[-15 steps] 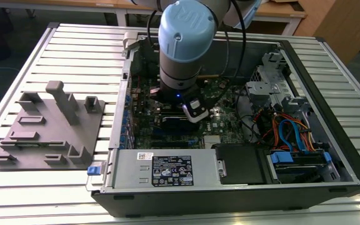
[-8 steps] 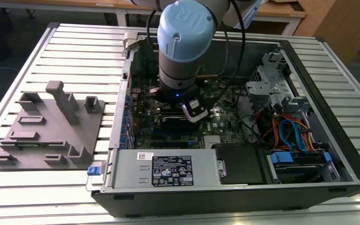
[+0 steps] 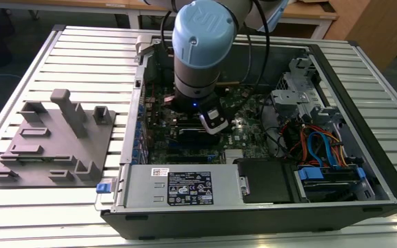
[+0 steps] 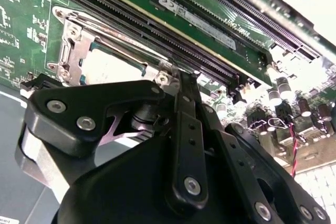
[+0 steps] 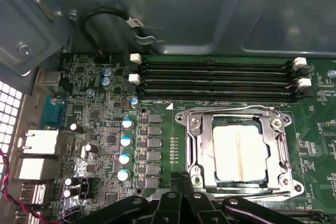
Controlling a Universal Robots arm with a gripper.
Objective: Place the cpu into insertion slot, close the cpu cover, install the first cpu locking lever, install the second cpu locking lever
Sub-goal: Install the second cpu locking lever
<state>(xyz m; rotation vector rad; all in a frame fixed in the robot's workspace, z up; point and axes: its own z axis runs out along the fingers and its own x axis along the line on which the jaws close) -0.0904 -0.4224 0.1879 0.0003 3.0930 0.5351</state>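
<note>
The chip (image 5: pixel 237 153) sits in its socket under the metal frame (image 5: pixel 239 153), just past the gripper (image 5: pixel 184 179); its jaws look pinched together, empty.

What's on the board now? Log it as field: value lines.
cpu: seated in the slot, silver top showing
cover: closed, its frame lying around the cpu
gripper: low over the motherboard, at the cover's edge
memory slots: long, black, beside the socket
case: open, lying on a slatted table
grey fixture: on the table beside the case
</note>
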